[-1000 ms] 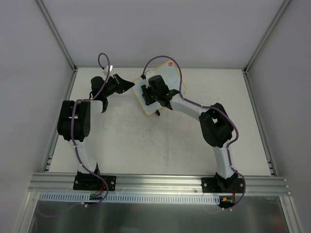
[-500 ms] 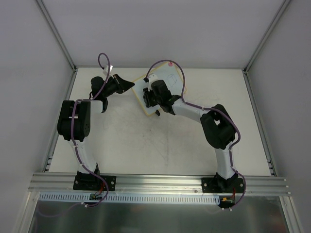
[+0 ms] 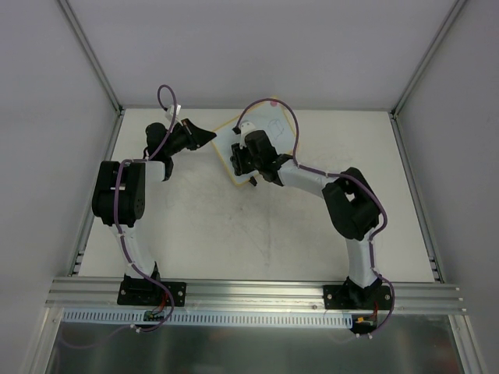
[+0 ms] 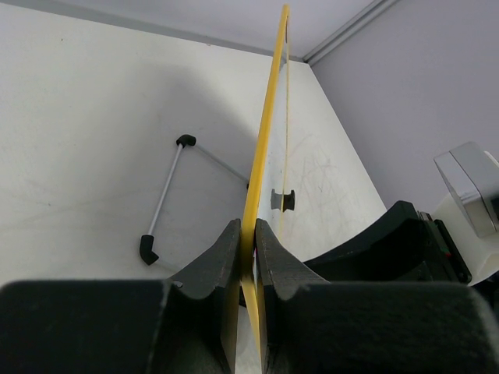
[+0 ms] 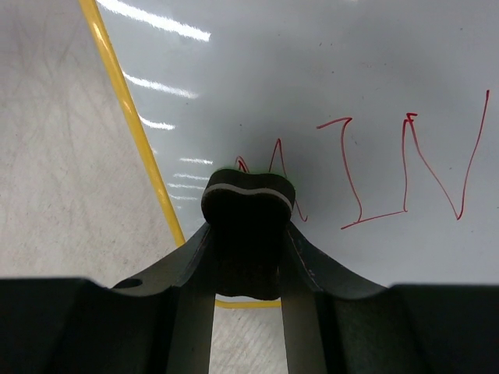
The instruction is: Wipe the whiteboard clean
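The whiteboard (image 3: pixel 274 128) lies at the far middle of the table, its white face marked with red writing (image 5: pixel 405 171) and edged by a yellow rim (image 5: pixel 129 125). My left gripper (image 3: pixel 212 137) is shut on the board's left edge; in the left wrist view the rim (image 4: pixel 265 140) runs edge-on between the closed fingers of this gripper (image 4: pixel 248 234). My right gripper (image 3: pixel 243 164) is shut on a black bow-shaped eraser block (image 5: pixel 248 195), pressed on the board near its front edge, over the leftmost red strokes. The pink-red dot is at the board's far edge.
A thin grey rod with black ends (image 4: pixel 164 195) lies on the table beside the board. A small black clip (image 4: pixel 282 199) sits on the board's face. Grey walls and aluminium rails (image 3: pixel 93 62) enclose the table on three sides.
My right arm has shifted slightly over the board with the eraser block in its grip. The left gripper and the board have stayed in place.
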{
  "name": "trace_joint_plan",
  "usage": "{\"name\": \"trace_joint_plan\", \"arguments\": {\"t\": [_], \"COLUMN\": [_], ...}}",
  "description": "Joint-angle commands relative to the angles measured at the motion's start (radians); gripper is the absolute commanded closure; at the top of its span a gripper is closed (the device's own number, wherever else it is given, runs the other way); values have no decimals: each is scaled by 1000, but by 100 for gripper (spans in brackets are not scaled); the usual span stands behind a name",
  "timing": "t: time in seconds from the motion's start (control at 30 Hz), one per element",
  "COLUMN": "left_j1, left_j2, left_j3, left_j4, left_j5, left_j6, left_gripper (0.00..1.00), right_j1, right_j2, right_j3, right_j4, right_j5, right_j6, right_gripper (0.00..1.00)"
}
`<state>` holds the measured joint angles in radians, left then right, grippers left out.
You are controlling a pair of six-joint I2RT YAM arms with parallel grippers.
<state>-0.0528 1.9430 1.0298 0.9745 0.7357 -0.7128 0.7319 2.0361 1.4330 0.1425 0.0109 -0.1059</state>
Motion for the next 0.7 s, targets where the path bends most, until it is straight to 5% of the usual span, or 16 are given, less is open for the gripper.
{"name": "trace_joint_plan", "arguments": {"t": [0.0, 0.67], "left_j1": [-12, -12], "left_j2": [-6, -7], "left_j3": [4, 0], "left_j4": [64, 64], "left_j5": [53, 67], "left_j6": [35, 39], "left_gripper": [100, 100], "right_j1": [-20, -104], "right_j2": [22, 130], "right_j3": [73, 331], "right_j4": [-41, -101], "right_j5": [-48, -161], "right_j6": [-2, 29], "right_gripper": [100, 100]}}
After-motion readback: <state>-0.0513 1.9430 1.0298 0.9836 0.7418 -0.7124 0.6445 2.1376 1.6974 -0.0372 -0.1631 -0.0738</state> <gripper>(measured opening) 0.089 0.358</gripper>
